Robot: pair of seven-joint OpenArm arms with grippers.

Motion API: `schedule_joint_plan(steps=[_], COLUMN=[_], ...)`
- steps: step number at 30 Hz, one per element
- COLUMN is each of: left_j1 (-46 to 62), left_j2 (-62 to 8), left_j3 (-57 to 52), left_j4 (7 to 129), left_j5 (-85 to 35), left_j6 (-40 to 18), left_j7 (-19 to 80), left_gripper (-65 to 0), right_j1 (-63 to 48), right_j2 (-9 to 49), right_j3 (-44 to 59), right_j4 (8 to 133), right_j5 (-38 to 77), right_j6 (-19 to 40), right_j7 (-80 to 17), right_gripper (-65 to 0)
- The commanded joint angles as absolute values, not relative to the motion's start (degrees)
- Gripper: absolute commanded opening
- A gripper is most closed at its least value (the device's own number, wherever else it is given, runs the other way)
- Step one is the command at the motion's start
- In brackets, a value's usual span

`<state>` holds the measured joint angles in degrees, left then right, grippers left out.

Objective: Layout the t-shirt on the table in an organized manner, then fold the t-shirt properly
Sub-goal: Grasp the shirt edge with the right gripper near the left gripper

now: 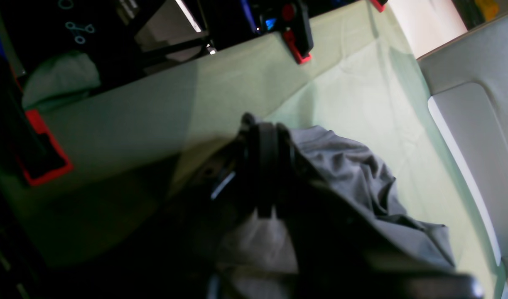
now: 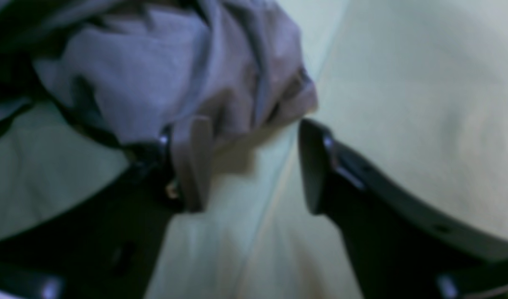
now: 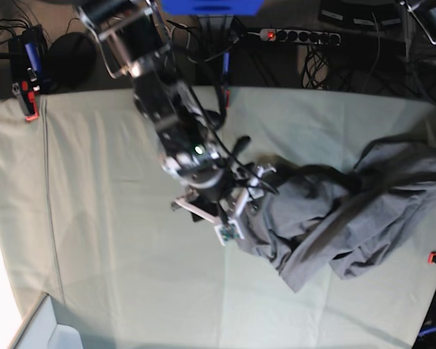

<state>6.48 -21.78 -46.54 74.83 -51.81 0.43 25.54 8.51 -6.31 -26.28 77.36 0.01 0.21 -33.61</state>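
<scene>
Laying out: we are not yet folding the bunched t-shirt [image 3: 349,218].
Right claw [image 2: 254,166] gapes wide beside its edge; left claw [image 1: 266,166] pinches cloth; next we spread it across the bench [image 3: 116,218].

A wide stretch of bare table [image 3: 109,240] is left open across the left and near side, while the right half is taken up by the crumpled t-shirt [image 3: 349,218]; the middle is blocked by the right arm [image 3: 167,109] reaching in from the far edge.

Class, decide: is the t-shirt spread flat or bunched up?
Bunched up: the t-shirt lies in crumpled folds on the table.
</scene>
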Motion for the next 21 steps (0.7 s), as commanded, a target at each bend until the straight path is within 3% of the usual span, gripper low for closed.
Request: schedule_joint_plan(steps=[1,7,15,18,21], left_j1=[5.8,5.7,5.7,5.7,4.3], left_j2=[-23.9,-24.8,-24.9,-24.9,-24.7], left_j3=[-46.9,-46.6,-46.7,-46.7,-46.6], left_j4=[76.3,75.9,76.4,76.4,76.4], left_j5=[-52.4,-52.4,-52.4,-52.6,-52.4], left_j6=[0.0,0.0,0.0,0.0,0.0], left_j7=[24.3,24.3,24.3,24.3,24.3], left_gripper=[-64.9,-64.9,-64.9,-64.9,-64.9], right_j1=[11.2,17.5,17.9,18.7,20.5], right_j2=[-7.3,-8.7,-8.7,-8.6,-7.6], right_j3=[-26.2,-29.2,-34.7,-34.7,-34.6], right_j4=[75.5,62.4,54.4,51.5,47.9], right_j5=[0.0,0.0,-0.2,-0.3,-0.2], right_j6=[0.4,0.4,0.3,0.3,0.3], right_j7=[-32.9,-28.2,-16.8,-14.0,-13.0], right_gripper=[-26.4,-24.9,-25.6,-30.7,-42.3])
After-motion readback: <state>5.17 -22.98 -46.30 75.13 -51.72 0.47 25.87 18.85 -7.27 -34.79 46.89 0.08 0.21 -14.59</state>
